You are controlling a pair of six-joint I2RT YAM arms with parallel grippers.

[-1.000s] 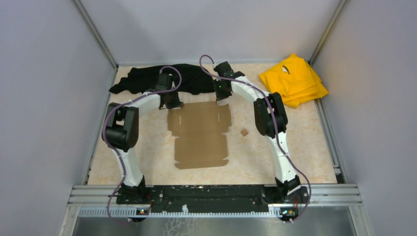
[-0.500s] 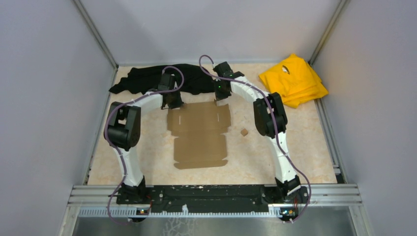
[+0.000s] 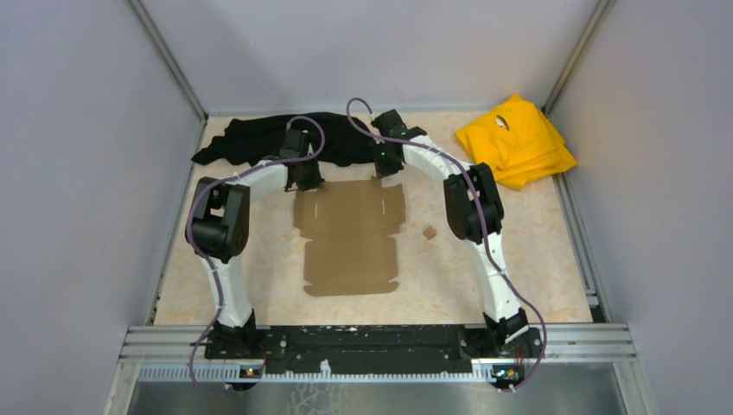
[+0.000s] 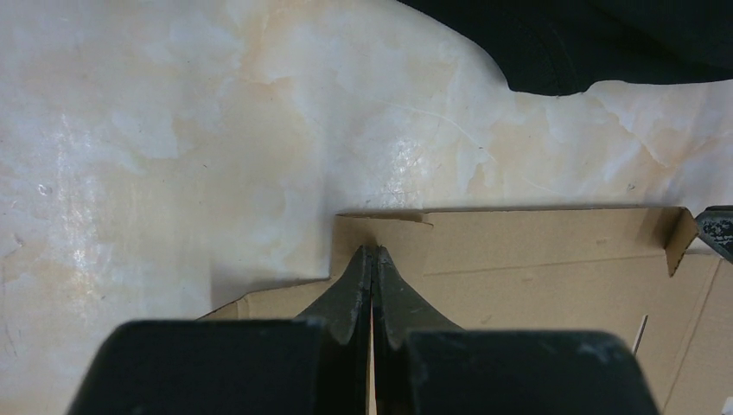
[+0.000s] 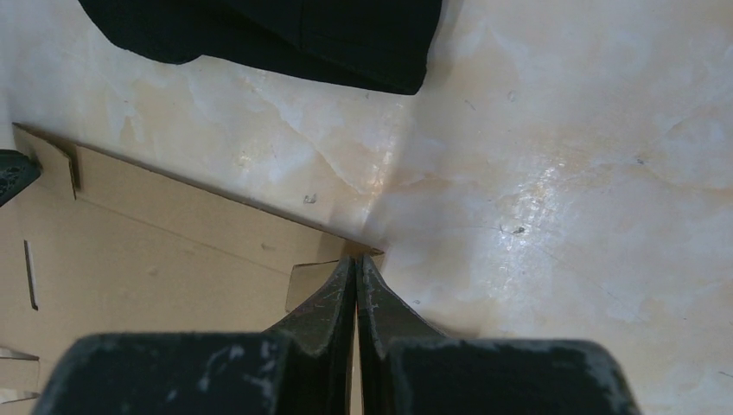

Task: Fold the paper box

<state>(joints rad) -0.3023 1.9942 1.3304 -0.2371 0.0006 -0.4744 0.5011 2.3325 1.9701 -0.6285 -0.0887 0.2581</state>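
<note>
Fingers: left gripper (image 4: 372, 251) and right gripper (image 5: 356, 259) both pressed together; tips at paper box (image 3: 350, 238) corners, 11 and 1 o'clock
Change: left elbow nudged inward; box unmoved

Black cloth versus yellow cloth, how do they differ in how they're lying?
The black cloth is spread long and rumpled along the far edge; the yellow cloth is a compact folded pile in the far right corner. The black cloth lies just beyond the paper box; the yellow cloth sits well apart from it. Both lie at the far side of the table.
</note>
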